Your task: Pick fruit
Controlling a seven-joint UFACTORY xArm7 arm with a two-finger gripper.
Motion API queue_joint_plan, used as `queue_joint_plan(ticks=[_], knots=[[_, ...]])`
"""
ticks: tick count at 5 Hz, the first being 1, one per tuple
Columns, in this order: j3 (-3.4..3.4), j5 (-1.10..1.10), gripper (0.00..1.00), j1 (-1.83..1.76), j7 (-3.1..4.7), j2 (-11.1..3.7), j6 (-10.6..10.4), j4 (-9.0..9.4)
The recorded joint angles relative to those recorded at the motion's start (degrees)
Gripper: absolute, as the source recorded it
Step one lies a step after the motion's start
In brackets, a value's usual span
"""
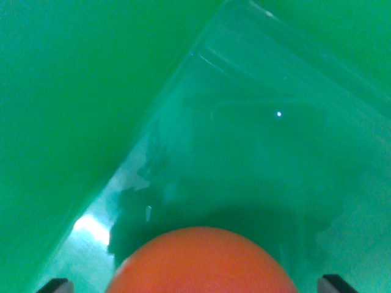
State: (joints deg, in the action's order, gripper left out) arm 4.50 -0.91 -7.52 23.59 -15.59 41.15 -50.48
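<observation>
A: The smooth, round orange fruit (201,262) sits at the near edge of the wrist view, between the claw (198,288)'s two dark tips, which stand spread and clear of it.

B: It looks light, firm and slippery. I'd grip across its widest middle.

A: Beyond it lies a glossy green bin floor; a matte green panel (67,110) rises further back.
</observation>
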Motion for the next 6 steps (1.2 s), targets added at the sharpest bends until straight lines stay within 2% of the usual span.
queue_joint_plan(ticks=[4,5,6], knots=[[0.02,0.02,0.0,-0.03,0.1,-0.05,-0.2,0.18],[0.02,0.02,1.0,-0.03,0.1,-0.05,-0.2,0.18],[0.02,0.02,1.0,-0.03,0.1,-0.05,-0.2,0.17]])
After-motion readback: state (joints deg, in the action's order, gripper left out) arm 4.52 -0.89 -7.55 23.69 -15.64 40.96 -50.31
